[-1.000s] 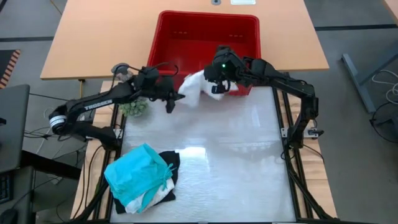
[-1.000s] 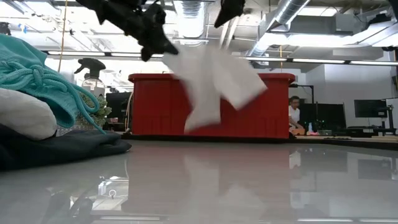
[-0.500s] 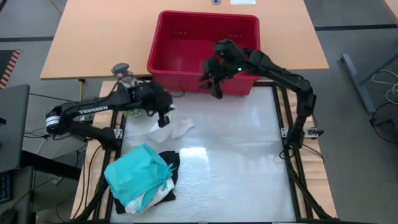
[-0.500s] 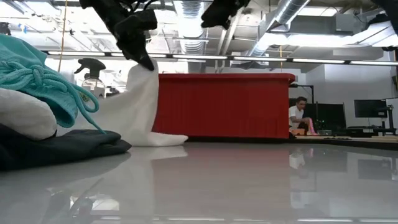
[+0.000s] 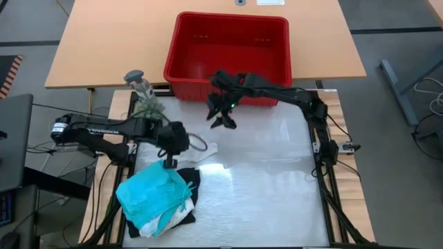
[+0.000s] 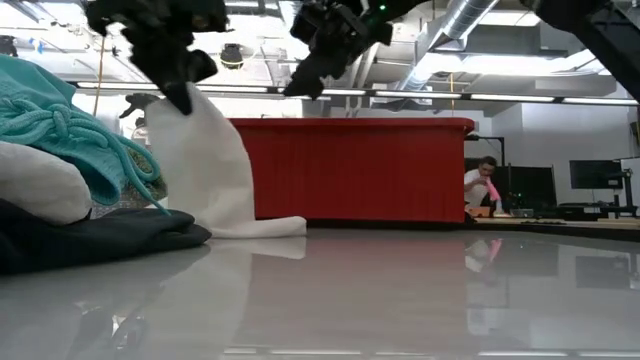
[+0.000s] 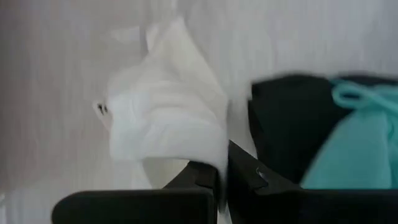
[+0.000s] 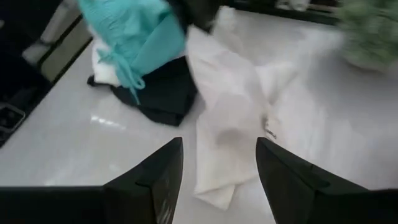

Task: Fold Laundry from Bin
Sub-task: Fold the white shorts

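Right gripper [image 5: 220, 116] has let go and hangs wide open near the red bin [image 5: 228, 31]. Left gripper [image 5: 169, 158] alone pinches the white cloth [image 5: 201, 149], dragging it beside the folded pile [image 5: 156, 197].

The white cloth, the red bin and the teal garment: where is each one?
white cloth [image 6: 205, 170]: low view, middle of the hanging part.
red bin [image 5: 181, 41]: high view, its left wall.
teal garment [image 5: 152, 190]: high view, centre of its top.
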